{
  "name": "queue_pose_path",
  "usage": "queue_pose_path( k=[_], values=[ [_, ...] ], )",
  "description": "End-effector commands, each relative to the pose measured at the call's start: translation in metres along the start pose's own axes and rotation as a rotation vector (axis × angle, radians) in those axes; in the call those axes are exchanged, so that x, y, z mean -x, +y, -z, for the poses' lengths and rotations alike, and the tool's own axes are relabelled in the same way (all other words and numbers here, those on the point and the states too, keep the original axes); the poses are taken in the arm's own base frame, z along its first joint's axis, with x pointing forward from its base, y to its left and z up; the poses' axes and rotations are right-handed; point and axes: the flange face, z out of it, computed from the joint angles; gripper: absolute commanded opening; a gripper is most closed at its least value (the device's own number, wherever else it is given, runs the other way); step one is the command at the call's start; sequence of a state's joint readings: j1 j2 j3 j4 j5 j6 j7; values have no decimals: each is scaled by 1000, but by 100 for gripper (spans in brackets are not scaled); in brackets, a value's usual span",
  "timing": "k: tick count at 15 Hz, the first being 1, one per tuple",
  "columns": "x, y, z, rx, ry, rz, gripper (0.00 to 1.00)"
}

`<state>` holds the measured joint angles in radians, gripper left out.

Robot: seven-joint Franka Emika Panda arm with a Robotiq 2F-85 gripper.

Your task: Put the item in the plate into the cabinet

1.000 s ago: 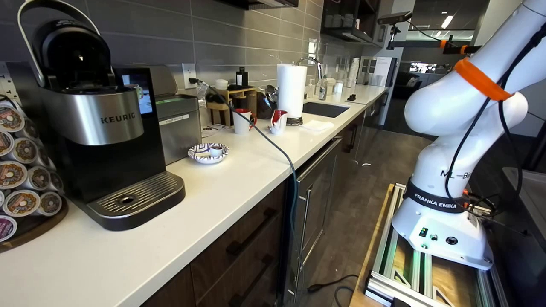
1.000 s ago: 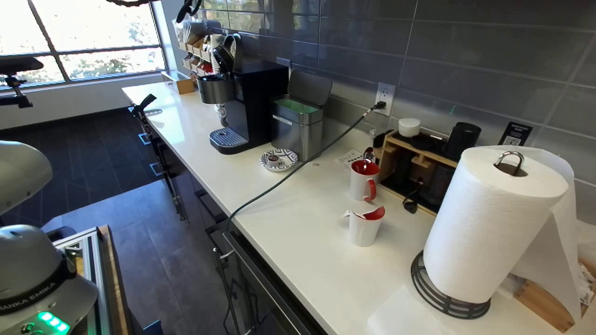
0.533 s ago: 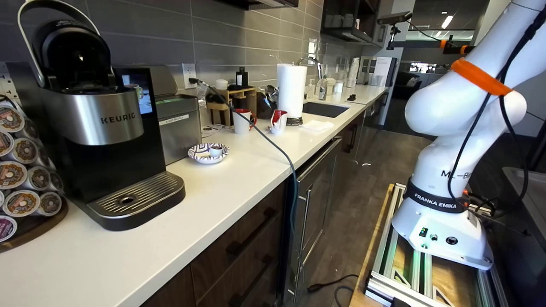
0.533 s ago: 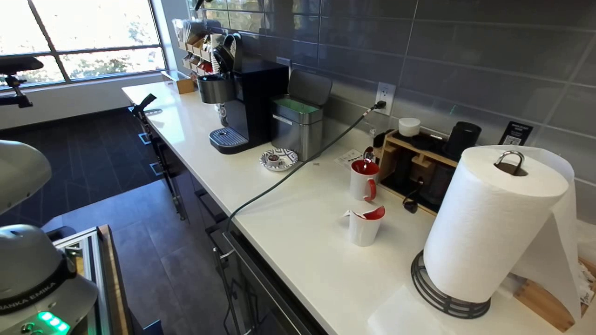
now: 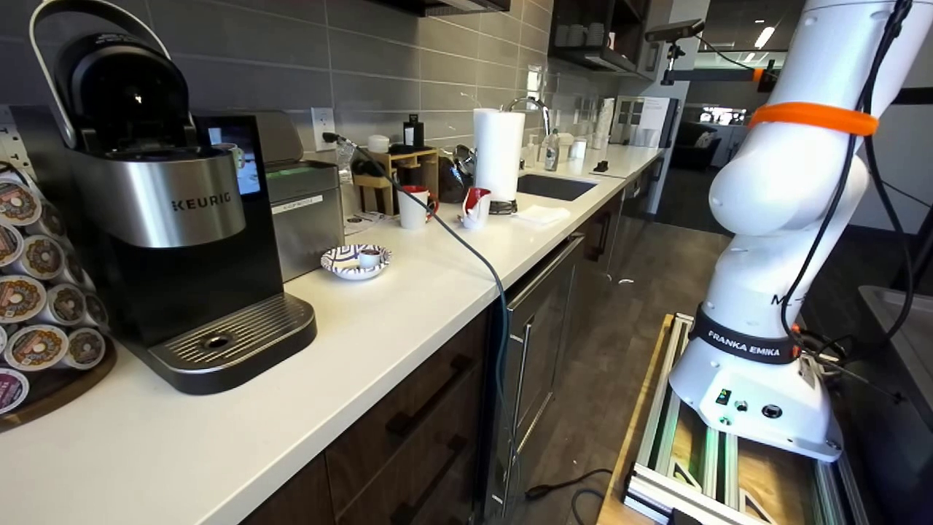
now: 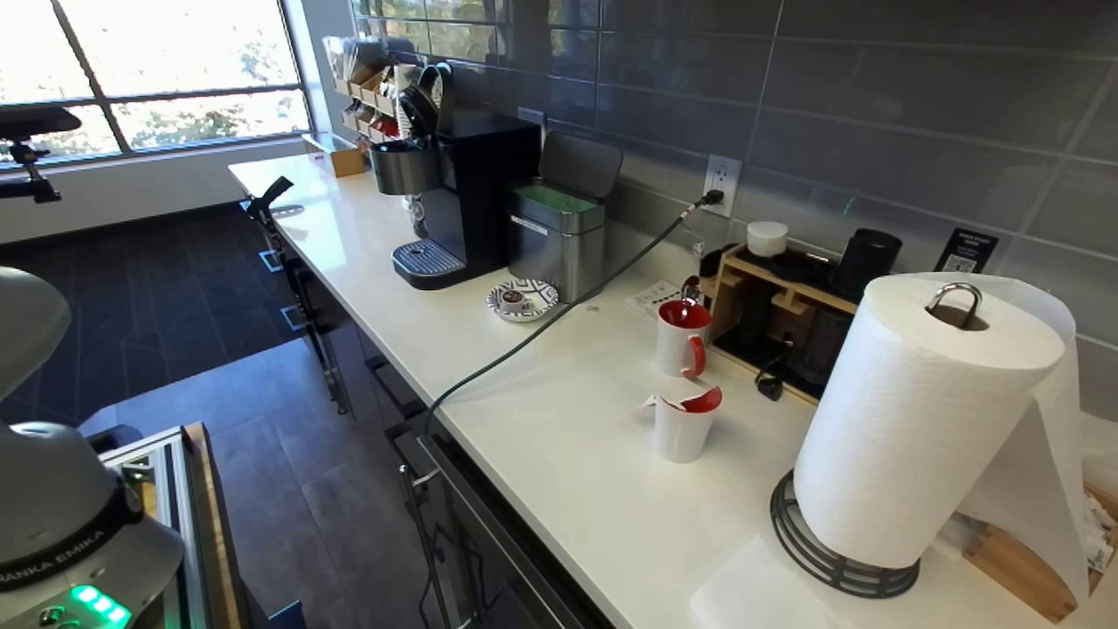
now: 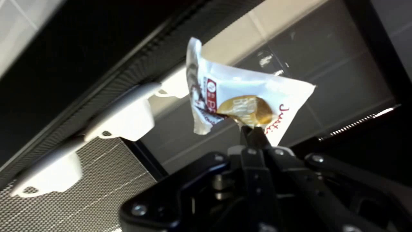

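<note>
- Packet (image 7: pixel 239 75): white and bent, with red lettering and a golden patch; located in the claw (image 7: pixel 252 133), as the wrist view shows.
- Claw: drawn narrow, fingertips (image 7: pixel 247 132) gripping the packet at one edge.
- Cabinet (image 7: pixel 112 42): dark; white cups (image 7: pixel 128 120) line it, left of the packet. Cannot tell whether the packet is inside or in front.
- Plate (image 5: pixel 356 275): on the tabletop (image 5: pixel 415 284) in both exterior views, patterned; a small pod (image 5: pixel 369 259) lies in it.
- Metal bin (image 5: pixel 310 211): in an exterior view, just left of the plate.
- Coffee machine (image 5: pixel 204 270): left of the bin and nearer.
- Cable (image 5: pixel 466 249): crosses between the plate and, farther off, a mug (image 5: pixel 412 213) and an uneven-rimmed cup (image 5: pixel 475 213).
- Paper roll (image 5: pixel 498 153): upright, beyond the cup.
- Arm (image 5: pixel 765 270): right of the tabletop, mounted on a metal frame (image 5: pixel 678 504).
</note>
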<state>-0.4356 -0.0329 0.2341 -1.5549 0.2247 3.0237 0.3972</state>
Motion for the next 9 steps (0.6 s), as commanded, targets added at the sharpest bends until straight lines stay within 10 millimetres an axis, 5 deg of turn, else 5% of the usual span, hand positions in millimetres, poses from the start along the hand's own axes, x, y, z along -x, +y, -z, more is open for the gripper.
queue_pose_path(
  k=[1, 2, 3, 4, 9],
  values=[
    [-36, -15, -18, -125, 14, -18, 0],
    [-48, -12, -19, -140, 18, -27, 0],
    [-59, -8, -22, -149, 12, -30, 26],
    [-69, -3, -25, -150, 6, -32, 27],
    [-90, 12, -30, -113, -72, 3, 63]
  ],
)
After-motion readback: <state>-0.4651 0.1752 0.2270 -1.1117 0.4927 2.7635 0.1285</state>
